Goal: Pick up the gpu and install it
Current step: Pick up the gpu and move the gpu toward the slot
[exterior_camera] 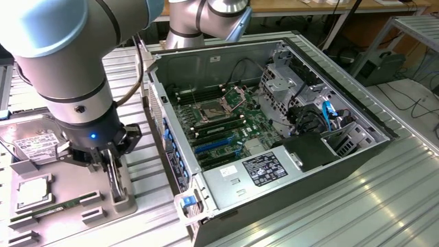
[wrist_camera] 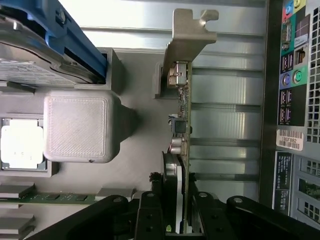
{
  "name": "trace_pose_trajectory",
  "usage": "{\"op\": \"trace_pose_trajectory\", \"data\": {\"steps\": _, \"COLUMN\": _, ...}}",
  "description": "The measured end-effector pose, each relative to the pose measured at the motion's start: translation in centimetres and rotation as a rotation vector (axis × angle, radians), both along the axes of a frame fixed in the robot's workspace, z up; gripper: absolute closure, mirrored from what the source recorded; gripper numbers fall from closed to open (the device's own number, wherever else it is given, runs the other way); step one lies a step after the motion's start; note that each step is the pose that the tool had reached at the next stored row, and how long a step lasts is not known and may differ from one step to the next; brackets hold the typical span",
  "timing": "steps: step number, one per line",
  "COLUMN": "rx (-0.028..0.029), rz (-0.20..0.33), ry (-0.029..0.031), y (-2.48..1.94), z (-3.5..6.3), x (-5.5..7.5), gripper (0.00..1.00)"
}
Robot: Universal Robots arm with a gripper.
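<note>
The gpu [wrist_camera: 183, 117] stands on edge in a slot of the grey holder tray [exterior_camera: 65, 177], thin and green, with its silver end bracket [wrist_camera: 189, 45] and black round fan [wrist_camera: 170, 170] showing in the wrist view. In the exterior view the gpu [exterior_camera: 119, 181] is a narrow upright sliver beside the open computer case [exterior_camera: 357, 154]. My gripper [exterior_camera: 114, 175] [wrist_camera: 176, 202] has come down over the card, and its black fingers [wrist_camera: 149, 212] straddle it, one on the fan side and one on the back side. The jaws are closed on the card and hold it.
On the tray lie a silver hard drive [exterior_camera: 34, 141] in a blue frame, a CPU [exterior_camera: 31, 191] and a narrow RAM stick [exterior_camera: 55, 208]. The case's motherboard [exterior_camera: 226, 123] faces up, with blue slots [exterior_camera: 213, 146]. The case's rear ports [wrist_camera: 295, 85] sit close to the gpu.
</note>
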State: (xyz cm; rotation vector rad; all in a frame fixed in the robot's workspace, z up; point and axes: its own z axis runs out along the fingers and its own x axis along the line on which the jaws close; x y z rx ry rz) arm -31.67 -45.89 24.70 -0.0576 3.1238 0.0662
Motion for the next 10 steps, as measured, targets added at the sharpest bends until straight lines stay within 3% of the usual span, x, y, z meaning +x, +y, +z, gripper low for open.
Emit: {"op": "trace_pose_trajectory", "data": {"steps": 10, "rx": 0.0001, "rz": 0.0, "ry": -0.0001, "y": 0.0, "z": 3.5, "x": 0.0, "gripper": 0.72}}
